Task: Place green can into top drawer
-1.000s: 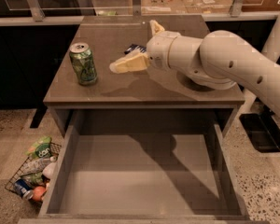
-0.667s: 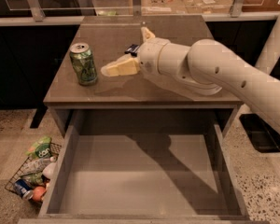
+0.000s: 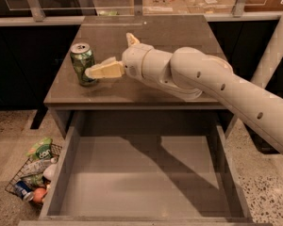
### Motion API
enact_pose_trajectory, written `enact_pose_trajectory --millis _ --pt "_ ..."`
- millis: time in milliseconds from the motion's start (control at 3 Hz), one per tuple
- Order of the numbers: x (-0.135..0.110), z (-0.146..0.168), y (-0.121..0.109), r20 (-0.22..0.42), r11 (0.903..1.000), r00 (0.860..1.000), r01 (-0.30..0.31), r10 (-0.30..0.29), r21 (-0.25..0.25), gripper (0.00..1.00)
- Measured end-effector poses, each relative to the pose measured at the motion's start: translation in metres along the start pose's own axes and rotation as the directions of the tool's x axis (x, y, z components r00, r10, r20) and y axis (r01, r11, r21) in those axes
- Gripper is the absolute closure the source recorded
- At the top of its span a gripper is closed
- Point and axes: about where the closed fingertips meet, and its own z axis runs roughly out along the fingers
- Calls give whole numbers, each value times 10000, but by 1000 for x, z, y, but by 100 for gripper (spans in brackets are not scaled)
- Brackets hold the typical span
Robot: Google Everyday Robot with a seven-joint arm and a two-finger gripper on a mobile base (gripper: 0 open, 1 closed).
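The table (image 3: 179, 32) has its drawer (image 3: 66, 173) pulled out on the near side. The arm (image 3: 217, 88) reaches in from the right. Its gripper (image 3: 108, 55) is spread wide, holding nothing, one finger (image 3: 106, 70) in front of the can (image 3: 82, 62), which stands upright on the table's left.

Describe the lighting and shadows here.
Camera view: lit from overhead; the arm throws a broad shadow across the open drawer floor; the gripper, open beside the green can, darkens the table beneath it; the background is dark.
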Motion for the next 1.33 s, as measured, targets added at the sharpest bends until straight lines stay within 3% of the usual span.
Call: enact_pose_trajectory --millis 667,1333 --pt "-3 23 39 -236 9986 9994 -249 239 -458 0" --pt "6 55 51 -100 9936 9974 -717 711 -875 2"
